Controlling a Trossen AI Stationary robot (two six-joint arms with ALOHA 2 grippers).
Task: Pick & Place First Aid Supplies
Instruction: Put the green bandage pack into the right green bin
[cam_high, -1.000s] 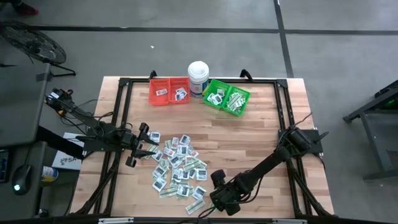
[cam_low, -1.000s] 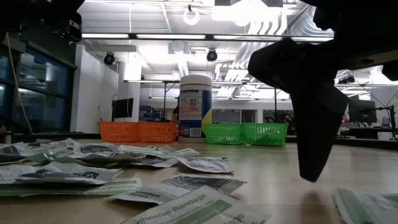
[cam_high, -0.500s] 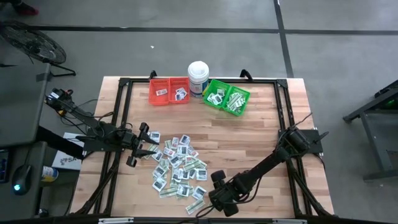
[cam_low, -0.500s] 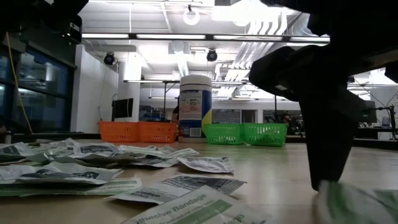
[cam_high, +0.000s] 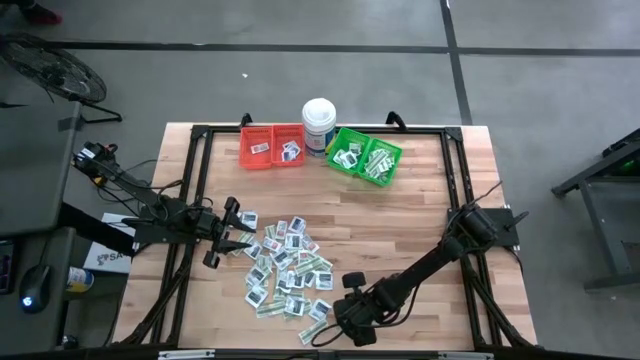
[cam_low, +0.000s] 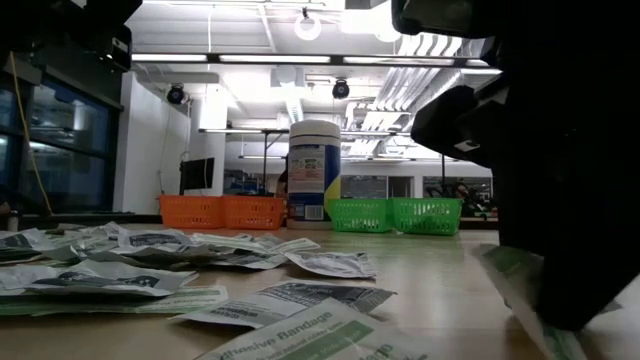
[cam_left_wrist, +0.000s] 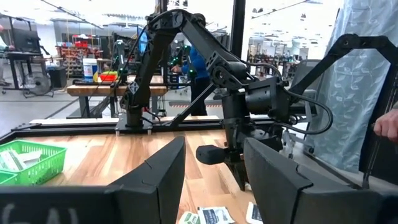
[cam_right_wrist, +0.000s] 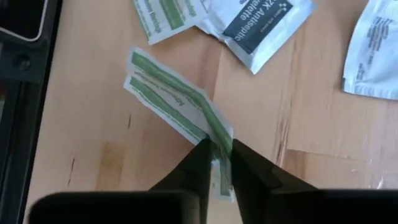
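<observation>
The first aid supplies (cam_high: 288, 268) lie as a loose pile of square white packets and green-and-white strips on the wooden table, left of centre. My right gripper (cam_high: 325, 328) stands at the pile's near edge, shut on one green-and-white strip (cam_right_wrist: 168, 87). My left gripper (cam_high: 243, 236) hovers open at the pile's left side with nothing between its fingers (cam_left_wrist: 168, 180). My right gripper pinches the green-and-white strip near one end (cam_right_wrist: 216, 134) between its two fingertips. The fingers come steeply from above. The strip buckles at the fingertips; its held end is down at the table, and the free end tilts up off the wood.
A red bin (cam_high: 272, 146), a tall white tub (cam_high: 319, 122) and a green bin (cam_high: 364, 158) stand in a row at the table's far edge; both bins hold a few packets. A black frame (cam_high: 200, 180) runs round the table. Bare wood lies to the right of the pile.
My right gripper has sunk a little onto the strip near the table's near edge, rolled about its own axis and taken hold of it. The strip's free end has tipped up off the table. My left gripper has kept still.
</observation>
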